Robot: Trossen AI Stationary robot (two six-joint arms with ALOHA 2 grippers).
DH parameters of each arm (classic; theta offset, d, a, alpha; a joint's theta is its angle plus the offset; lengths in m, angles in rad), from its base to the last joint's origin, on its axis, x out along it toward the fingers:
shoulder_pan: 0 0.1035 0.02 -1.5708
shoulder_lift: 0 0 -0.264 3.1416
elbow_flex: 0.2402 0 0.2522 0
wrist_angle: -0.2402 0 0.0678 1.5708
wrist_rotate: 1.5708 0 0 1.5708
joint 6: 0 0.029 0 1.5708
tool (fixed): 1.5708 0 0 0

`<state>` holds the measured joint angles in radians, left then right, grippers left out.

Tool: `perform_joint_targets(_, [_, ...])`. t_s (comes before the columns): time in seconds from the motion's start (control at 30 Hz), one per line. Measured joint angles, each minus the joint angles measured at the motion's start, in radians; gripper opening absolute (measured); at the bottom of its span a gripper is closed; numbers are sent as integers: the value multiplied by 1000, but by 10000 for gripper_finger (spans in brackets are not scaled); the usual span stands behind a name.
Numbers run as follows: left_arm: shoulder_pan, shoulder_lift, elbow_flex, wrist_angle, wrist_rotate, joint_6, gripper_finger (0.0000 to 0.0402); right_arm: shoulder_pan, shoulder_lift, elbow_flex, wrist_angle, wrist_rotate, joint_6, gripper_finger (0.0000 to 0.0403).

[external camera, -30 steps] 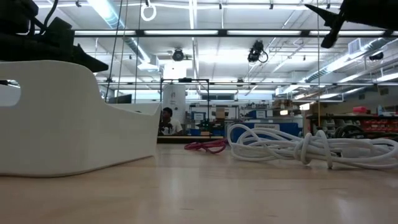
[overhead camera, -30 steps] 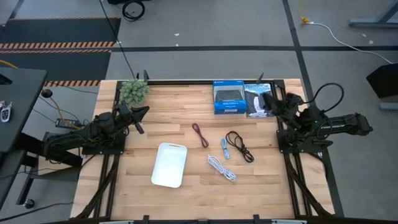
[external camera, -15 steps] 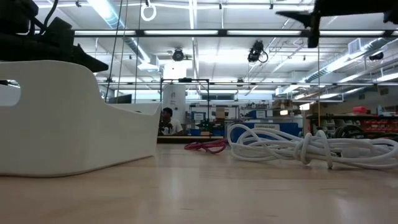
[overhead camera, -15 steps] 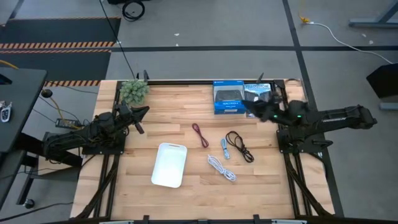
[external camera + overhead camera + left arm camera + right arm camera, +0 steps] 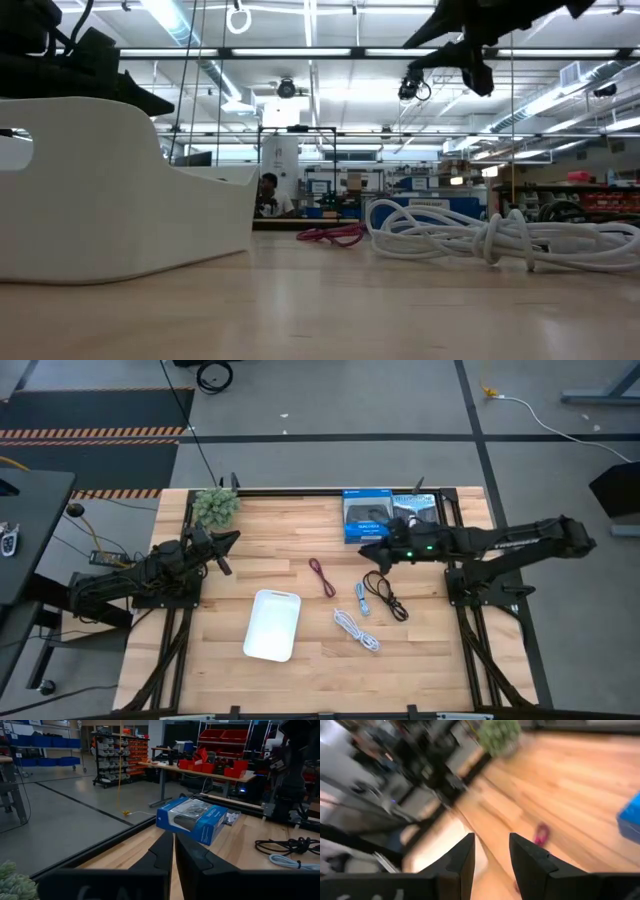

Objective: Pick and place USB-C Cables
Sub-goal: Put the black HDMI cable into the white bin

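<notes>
Several cables lie loose on the wooden table in the high view: a dark red cable [image 5: 321,576], a small light-blue cable [image 5: 362,598], a black cable [image 5: 385,593] and a white cable [image 5: 356,630]. My right gripper [image 5: 366,556] is stretched out over the table, above the black cable's far end and clear of it, its fingers open [image 5: 491,842]. The red cable [image 5: 540,834] shows blurred ahead of it. My left gripper [image 5: 228,540] waits at the table's left side, shut [image 5: 174,840]. In the low view the white cable [image 5: 480,235] lies in front and the right gripper [image 5: 468,65] is high above it.
A white tray [image 5: 273,625] sits left of the cables. Two blue boxed products [image 5: 367,517] [image 5: 415,510] stand at the far edge, just beyond the right gripper. A small green plant [image 5: 215,505] is at the far left corner. Bare wood lies along the near edge.
My right arm has swung out from the table's right edge and reached toward the left, over the table. Its gripper has come from beside the blue boxes to above the black cable's far end, and it has dropped lower. The cables have not moved.
</notes>
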<state>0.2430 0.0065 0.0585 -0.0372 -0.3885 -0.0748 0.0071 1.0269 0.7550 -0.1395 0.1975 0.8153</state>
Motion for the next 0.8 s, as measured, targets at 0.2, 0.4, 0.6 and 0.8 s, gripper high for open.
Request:
perform_joint_targets(0.2, [0, 0, 0, 0, 0, 0, 25, 2, 154, 170, -230, -99, -30, 128])
perform_joint_targets(0.4, [0, 0, 0, 0, 0, 0, 25, 33, 303, 310, -381, -213, -95, 130])
perform_joint_targets(0.6, [0, 0, 0, 0, 0, 0, 25, 63, 428, 456, -598, -278, -162, 161])
perform_joint_targets(0.8, [0, 0, 0, 0, 0, 0, 25, 68, 502, 590, -900, -268, -212, 206])
